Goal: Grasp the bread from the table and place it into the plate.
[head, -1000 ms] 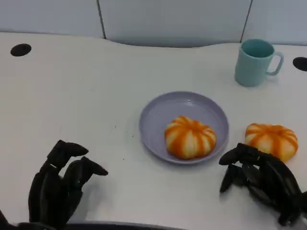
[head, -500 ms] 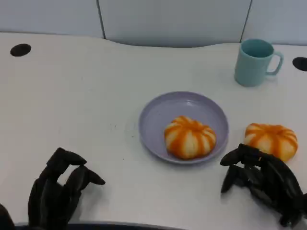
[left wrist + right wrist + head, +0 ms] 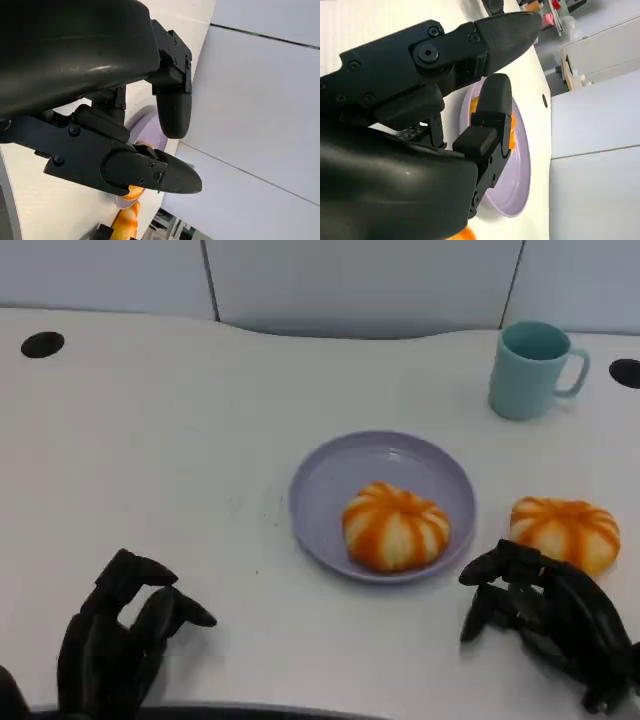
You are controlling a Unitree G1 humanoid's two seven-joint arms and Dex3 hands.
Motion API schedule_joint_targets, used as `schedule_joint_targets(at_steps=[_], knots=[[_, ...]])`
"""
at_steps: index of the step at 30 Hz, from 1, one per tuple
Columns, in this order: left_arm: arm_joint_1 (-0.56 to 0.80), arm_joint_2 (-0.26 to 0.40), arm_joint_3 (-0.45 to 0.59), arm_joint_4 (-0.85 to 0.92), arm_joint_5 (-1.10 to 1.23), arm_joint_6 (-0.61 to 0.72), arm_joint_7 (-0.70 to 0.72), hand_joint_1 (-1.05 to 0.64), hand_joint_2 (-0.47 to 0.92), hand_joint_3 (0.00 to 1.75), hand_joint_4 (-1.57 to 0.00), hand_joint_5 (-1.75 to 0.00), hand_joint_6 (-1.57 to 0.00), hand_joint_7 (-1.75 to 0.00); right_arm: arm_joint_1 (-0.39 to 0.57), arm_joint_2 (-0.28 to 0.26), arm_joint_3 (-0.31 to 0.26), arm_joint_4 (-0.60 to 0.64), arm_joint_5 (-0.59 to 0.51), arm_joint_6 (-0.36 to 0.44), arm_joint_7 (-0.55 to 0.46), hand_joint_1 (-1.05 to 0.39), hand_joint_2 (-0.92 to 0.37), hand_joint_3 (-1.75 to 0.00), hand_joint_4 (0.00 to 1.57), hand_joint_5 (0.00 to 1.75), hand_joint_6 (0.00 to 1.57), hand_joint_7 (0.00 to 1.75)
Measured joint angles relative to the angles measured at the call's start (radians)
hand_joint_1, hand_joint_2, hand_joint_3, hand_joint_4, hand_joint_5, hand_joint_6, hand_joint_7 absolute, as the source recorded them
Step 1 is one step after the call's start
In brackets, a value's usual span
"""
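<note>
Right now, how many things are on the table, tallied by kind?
Bread: 2, one in the plate, one on the table by the right hand
Plate: 1
Mug: 1
Total: 4

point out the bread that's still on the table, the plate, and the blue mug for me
bread on the table [image 3: 565,530], head view, middle of its striped top.
plate [image 3: 340,475], head view, bare purple floor left of the bun in it.
mug [image 3: 527,380], head view, front of its wall.

White table [image 3: 150,440] — plate [image 3: 330,480], bread [image 3: 566,531], mug [image 3: 530,370].
</note>
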Motion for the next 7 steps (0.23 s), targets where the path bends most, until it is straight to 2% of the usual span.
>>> schedule_joint_targets(at_steps=[7], knots=[[-0.017,0.0,0.002,0.006,0.0,0.016,0.004,-0.75,0.92,0.13,-0.54,-1.75,-0.34,-1.72,0.006,-0.001,0.013,-0.036,-0.013,0.025,-0.026,-0.54,-0.92,-0.09,0.65,1.55,0.75,1.0]])
